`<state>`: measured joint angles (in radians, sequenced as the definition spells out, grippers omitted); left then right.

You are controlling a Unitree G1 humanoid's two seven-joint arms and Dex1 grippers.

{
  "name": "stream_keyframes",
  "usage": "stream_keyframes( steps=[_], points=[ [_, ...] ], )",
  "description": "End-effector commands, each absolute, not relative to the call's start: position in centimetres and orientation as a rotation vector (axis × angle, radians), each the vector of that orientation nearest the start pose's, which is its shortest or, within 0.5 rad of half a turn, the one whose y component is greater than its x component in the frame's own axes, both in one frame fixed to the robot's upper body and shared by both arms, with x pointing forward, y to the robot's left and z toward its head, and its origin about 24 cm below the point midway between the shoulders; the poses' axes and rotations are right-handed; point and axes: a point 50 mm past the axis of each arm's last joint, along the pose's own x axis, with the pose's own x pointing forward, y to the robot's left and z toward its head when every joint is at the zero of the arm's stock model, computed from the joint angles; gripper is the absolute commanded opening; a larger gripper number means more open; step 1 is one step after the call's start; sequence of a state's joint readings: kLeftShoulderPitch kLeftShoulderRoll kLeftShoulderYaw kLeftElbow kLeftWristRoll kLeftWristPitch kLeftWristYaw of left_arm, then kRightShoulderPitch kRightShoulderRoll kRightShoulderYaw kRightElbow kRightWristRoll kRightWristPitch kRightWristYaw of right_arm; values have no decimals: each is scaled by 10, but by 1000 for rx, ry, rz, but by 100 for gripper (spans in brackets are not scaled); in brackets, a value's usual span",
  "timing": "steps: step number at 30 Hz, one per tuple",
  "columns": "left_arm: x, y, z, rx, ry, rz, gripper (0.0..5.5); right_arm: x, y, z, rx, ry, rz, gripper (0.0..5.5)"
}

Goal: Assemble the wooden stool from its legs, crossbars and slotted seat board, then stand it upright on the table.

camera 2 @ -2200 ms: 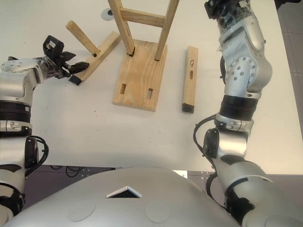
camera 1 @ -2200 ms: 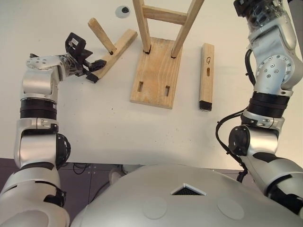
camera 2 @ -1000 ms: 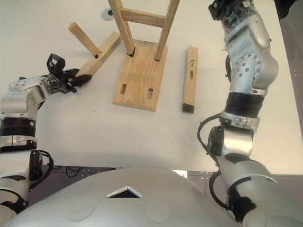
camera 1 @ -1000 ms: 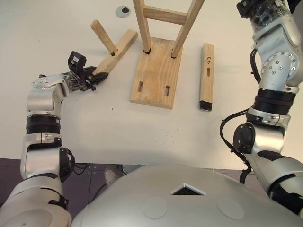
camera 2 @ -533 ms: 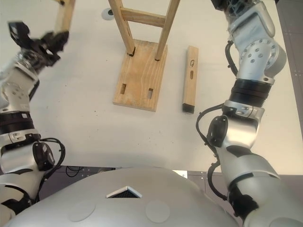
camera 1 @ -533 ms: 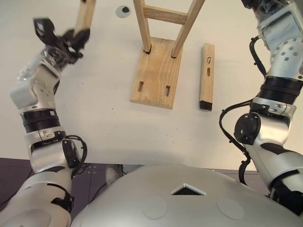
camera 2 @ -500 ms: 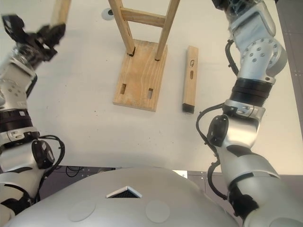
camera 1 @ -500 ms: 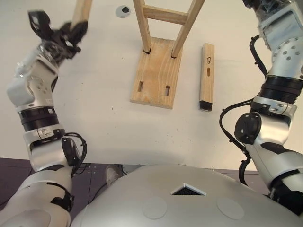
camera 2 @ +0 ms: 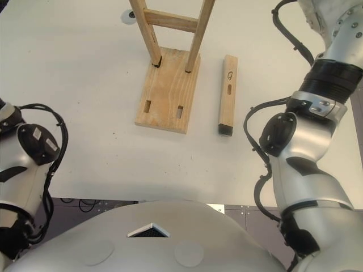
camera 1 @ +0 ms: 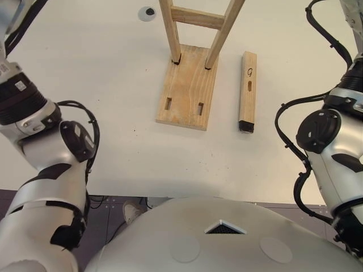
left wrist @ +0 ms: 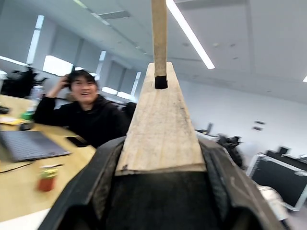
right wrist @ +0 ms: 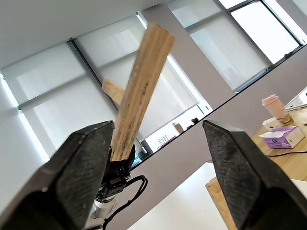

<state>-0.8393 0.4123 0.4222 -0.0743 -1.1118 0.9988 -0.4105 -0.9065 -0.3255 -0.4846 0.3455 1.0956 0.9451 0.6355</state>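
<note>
lifted clear of the table (camera 1: 102, 73), the leg (left wrist: 160, 129) with its crossbar (left wrist: 159, 33) juts lengthwise from the clamped left gripper (left wrist: 160, 160), beyond the frame's upper left, well away from the empty slots (camera 1: 168, 103) of the seat board (camera 1: 187, 79) at centre; the right gripper (right wrist: 156, 143) gapes wide, holding nothing.

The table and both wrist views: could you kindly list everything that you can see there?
Slotted wooden seat board: one, pale, flat mid-table.
Upright wooden legs: two, pale, in its far slots, joined by a crossbar.
Black-tipped wooden leg: one, pale, lying right of the board.
Small round disc: one, grey-black, far on the white table.
Wooden leg with rung: one, pale, in the left tool.
Left tool: one, black, shut on it.
Right tool: one, black, open, empty.
</note>
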Motion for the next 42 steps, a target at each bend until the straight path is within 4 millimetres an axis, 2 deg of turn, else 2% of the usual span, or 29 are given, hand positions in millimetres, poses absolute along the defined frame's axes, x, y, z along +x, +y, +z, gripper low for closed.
stream_keyframes(
  steps=[1,5,12,14,21,25,33,42],
  points=[
    [294,153,292,-613,-211,-1106,201,345,-175,257,970,-177,1112,394],
    [285,139,284,-659,-178,-1222,201,334,-183,275,1110,-260,1276,401],
    [285,132,267,-694,-136,-1222,201,316,-184,285,1141,-266,1448,401],
    [286,128,262,-684,-113,-1217,201,315,-183,287,1104,-290,1434,401],
    [282,115,250,-684,-76,-1196,201,329,-184,282,1067,-289,1274,401],
    [277,119,253,-699,-116,-1168,201,335,-185,275,1056,-222,1226,401],
    [280,122,254,-675,-139,-1128,201,340,-177,260,1057,-127,1213,401],
    [278,120,251,-669,-131,-1131,201,346,-176,262,1013,-121,1161,401]
  ],
)
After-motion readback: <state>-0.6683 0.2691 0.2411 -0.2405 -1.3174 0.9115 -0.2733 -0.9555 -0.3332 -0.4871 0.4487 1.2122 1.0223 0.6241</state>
